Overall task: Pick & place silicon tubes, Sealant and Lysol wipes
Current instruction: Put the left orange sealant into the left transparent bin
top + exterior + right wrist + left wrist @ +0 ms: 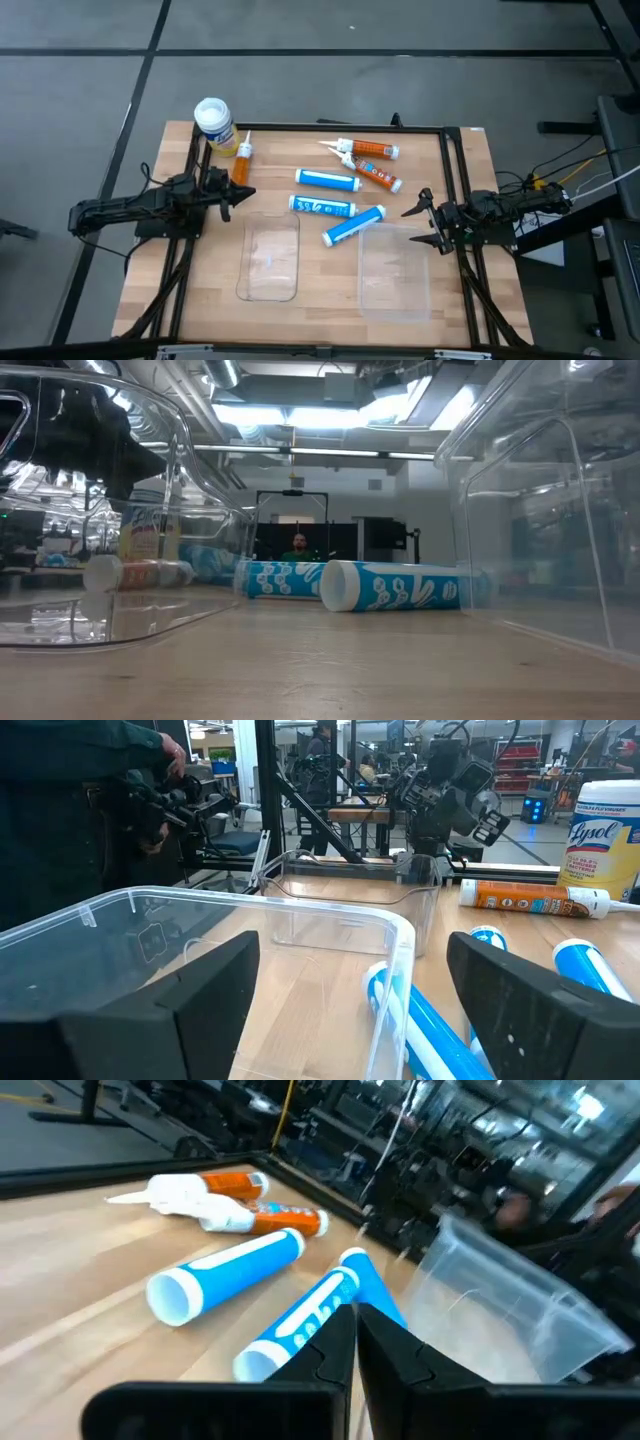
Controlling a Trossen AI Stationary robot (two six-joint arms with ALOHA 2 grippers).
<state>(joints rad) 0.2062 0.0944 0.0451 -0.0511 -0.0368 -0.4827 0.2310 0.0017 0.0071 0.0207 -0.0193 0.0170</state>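
The Lysol wipes (212,122) stand upright on the wooden table's far left corner, and also show in the right wrist view (600,835). Three blue silicone tubes (327,179) (322,206) (352,226) lie on their sides mid-table. Two orange sealant tubes (370,150) (378,176) lie behind them, with another orange one (243,160) beside the canister. My left gripper (245,195) hovers shut at the table's left, pointing at the blue tubes (225,1270). My right gripper (420,222) hovers open at the right, level, with nothing between its fingers (350,1010).
Two clear plastic bins rest on the near half of the table, one left of centre (270,258) and one right (395,270), the latter just in front of my right gripper (250,950). A black frame (330,128) edges the table. A person (298,545) is far behind.
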